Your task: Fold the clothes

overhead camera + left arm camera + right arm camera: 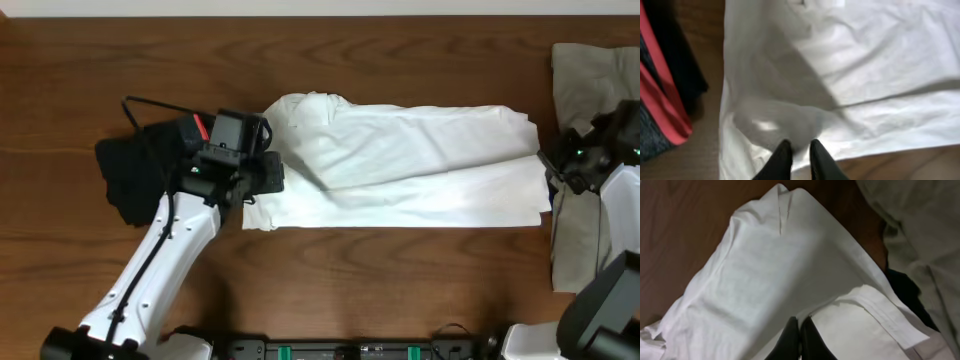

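The white T-shirt (400,165) lies across the middle of the table, its upper part folded down over the lower part. My left gripper (262,178) is at the shirt's left end. In the left wrist view its fingers (797,149) hover slightly open over the white cloth (865,60). My right gripper (545,160) is at the shirt's right end. In the right wrist view its fingers (801,325) are shut tight on a layer of the shirt (765,265). The black shorts (130,180) lie left of my left gripper, red-grey waistband (665,100) showing. The khaki-grey garment (585,75) lies at the right.
The wooden table (300,50) shows bare above and below the shirt. The khaki garment (920,225) lies close behind my right gripper and runs down the right edge under the right arm. A black cable loops over the shorts.
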Tool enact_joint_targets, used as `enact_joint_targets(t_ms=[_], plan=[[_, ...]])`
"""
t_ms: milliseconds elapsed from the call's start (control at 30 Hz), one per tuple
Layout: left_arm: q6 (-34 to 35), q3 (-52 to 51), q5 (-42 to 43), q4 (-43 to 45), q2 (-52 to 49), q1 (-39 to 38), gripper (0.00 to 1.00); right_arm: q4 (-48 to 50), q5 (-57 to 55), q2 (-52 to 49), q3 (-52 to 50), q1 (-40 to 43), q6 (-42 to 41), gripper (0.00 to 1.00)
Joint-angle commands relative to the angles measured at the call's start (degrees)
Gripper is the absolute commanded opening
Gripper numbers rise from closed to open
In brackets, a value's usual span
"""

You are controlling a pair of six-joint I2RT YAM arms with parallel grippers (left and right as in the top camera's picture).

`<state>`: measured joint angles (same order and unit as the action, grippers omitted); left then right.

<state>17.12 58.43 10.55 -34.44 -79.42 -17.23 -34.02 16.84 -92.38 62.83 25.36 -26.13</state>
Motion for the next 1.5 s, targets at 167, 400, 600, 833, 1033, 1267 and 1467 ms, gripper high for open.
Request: enact_joint_targets(t_ms=[167, 400, 600, 833, 1033, 1267, 1467], plan=[[-2.08, 1.18, -0.92, -1.36, -2.1, 1.68, 0.59, 0.35, -0.09, -0.52, 0.52, -0.63, -0.59, 0.38], [-3.8, 0.96, -1.01, -13.92, -2.1, 2.54, 0.66, -7.58, -0.13, -0.52, 0.52, -0.26, 2.6, 0.55], [-5.29, -3.23, -3.76, -15.23, -2.73, 2.56, 0.66, -17.46, -7.34, -0.52, 0.48, -0.26, 2.67, 0.55], [-5.31, -9.16, -3.78, -7.63, -5.31, 2.56, 0.66, -19.63, -9.22, -0.52, 0.46, -0.26, 2.62, 0.56], [-5.31, -10.78, -5.14, -0.2, -11.08, 2.56, 0.52, -19.85, -8.9, -0.52, 0.42, -0.26, 2.62, 0.56], [-5.35, -10.01, -6.34, -1.16, -12.07, 2.71, 0.06, -20.52, -8.92, -0.52, 0.42, -0.26, 2.64, 0.56], [-7.08, -7.15, -14.03, -6.49, -9.86, 2.93, 0.06, -20.39, -9.38, -0.55, -0.09, -0.26, 4.0, 0.51]])
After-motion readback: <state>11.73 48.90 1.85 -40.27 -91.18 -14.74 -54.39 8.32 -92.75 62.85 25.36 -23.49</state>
